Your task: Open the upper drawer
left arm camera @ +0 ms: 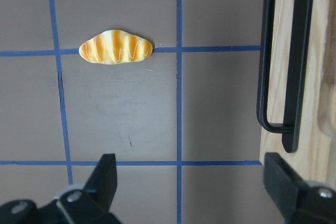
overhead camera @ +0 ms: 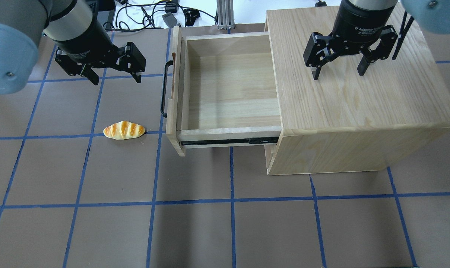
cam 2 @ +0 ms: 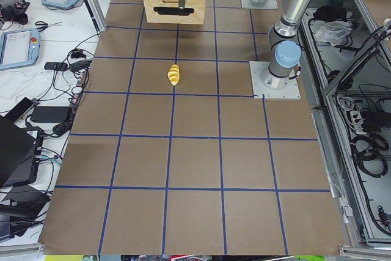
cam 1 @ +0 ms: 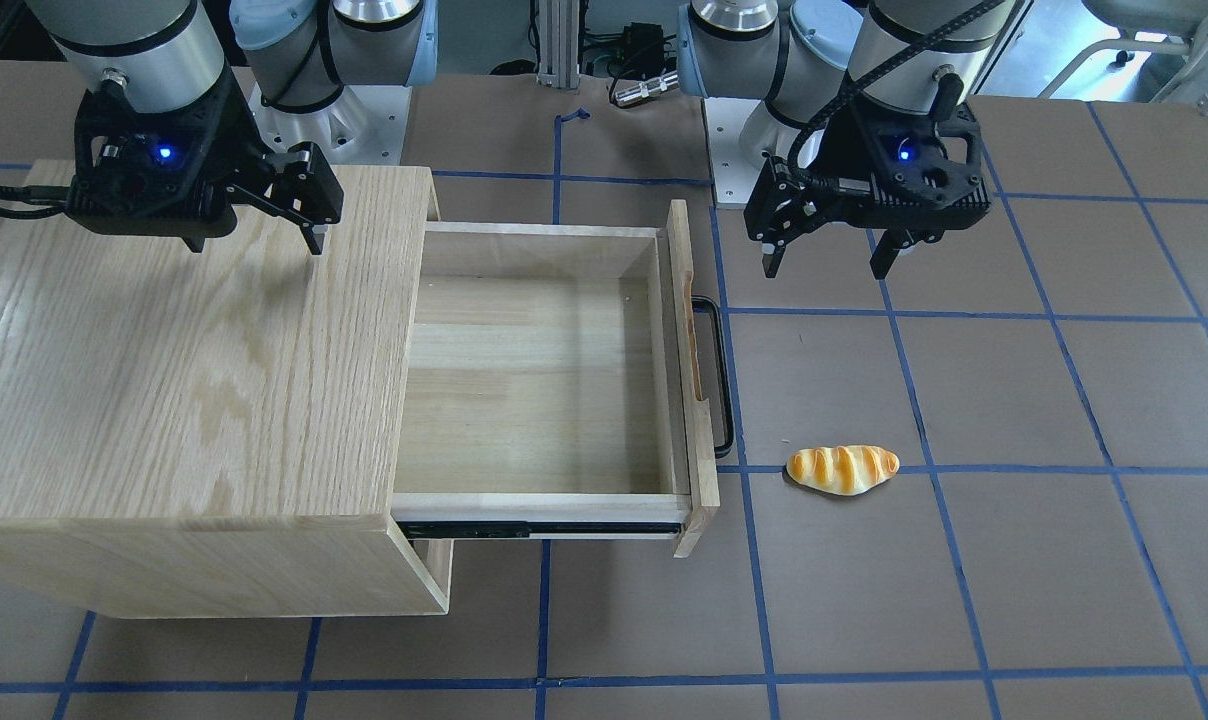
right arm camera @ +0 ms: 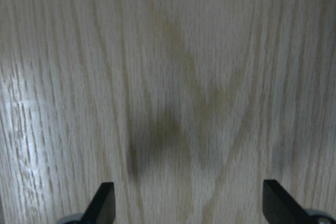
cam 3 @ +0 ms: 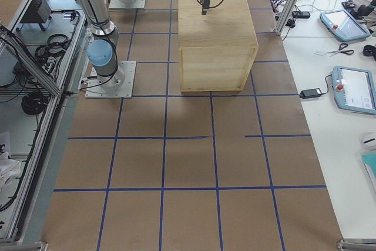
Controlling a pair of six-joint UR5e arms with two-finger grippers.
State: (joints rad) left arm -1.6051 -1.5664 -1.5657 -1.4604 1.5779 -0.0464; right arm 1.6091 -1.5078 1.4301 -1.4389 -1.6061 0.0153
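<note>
We judge the job done: the upper drawer [overhead camera: 228, 93] stands pulled far out to the cabinet's [overhead camera: 359, 108] left. Our left pincer [overhead camera: 117, 80] hangs wide open, empty, left of the handle [overhead camera: 163, 89]; our right pincer [overhead camera: 338, 74], likewise open and empty, hovers above the cabinet.

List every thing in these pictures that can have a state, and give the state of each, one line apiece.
Upper drawer: pulled far out, empty.
Left gripper: open, holding nothing, above the table beside the drawer's handle.
Right gripper: open, holding nothing, above the cabinet top.
Bread roll: lying on the table, apart from both grippers.
Cabinet: upright on the table.
</note>
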